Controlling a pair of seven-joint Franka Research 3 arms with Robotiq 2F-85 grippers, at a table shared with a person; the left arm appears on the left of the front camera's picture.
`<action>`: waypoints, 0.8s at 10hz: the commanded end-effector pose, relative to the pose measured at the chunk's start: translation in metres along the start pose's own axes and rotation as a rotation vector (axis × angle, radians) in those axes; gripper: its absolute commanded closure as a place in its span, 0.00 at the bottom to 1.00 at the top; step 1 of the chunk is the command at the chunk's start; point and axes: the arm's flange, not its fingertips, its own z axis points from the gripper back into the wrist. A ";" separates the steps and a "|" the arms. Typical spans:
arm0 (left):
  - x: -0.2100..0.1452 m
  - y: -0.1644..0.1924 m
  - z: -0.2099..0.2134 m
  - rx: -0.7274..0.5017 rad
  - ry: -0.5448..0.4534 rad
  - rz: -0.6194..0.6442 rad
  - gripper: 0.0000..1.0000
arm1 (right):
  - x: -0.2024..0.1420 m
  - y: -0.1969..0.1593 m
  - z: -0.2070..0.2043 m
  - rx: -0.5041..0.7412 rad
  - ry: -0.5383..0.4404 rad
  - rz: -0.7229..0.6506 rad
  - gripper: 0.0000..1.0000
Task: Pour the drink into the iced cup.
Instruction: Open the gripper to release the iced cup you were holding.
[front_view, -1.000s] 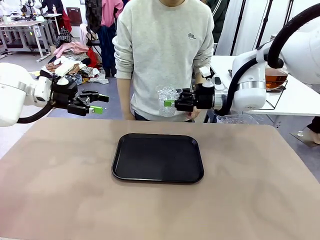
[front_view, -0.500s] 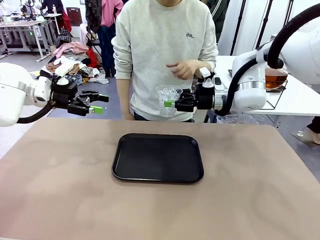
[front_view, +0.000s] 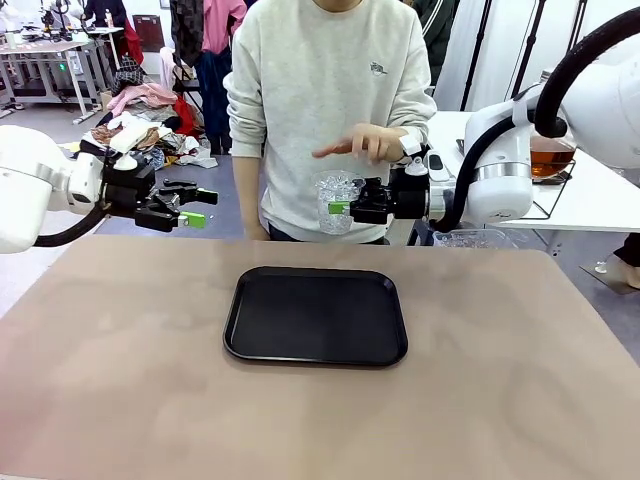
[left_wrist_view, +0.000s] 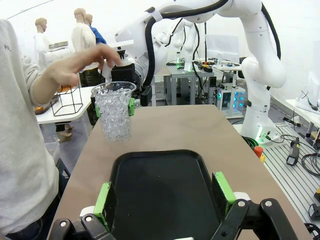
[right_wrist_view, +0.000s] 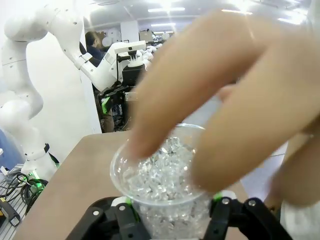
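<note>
above the far edge of the table (front_view: 120, 380) your right gripper (front_view: 352, 208) is closed around the iced cup (front_view: 336, 203), holding it upright over the black tray (front_view: 316, 315). the person's hand (front_view: 365, 143) hovers just above its rim. no readable print shows anywhere. your left gripper (front_view: 190, 205) hangs spread, holding nothing. the drink (front_view: 550, 160) seems to sit far right, partly hidden.
</note>
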 end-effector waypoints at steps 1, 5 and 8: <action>0.001 0.000 0.001 0.007 -0.001 -0.001 0.00 | 0.003 0.000 -0.002 0.006 -0.007 0.005 0.37; 0.001 0.000 0.001 0.007 -0.001 -0.001 0.00 | 0.003 0.000 -0.002 0.006 -0.007 0.005 0.37; 0.001 0.000 0.001 0.007 -0.001 -0.001 0.00 | 0.003 0.000 -0.002 0.006 -0.007 0.005 0.37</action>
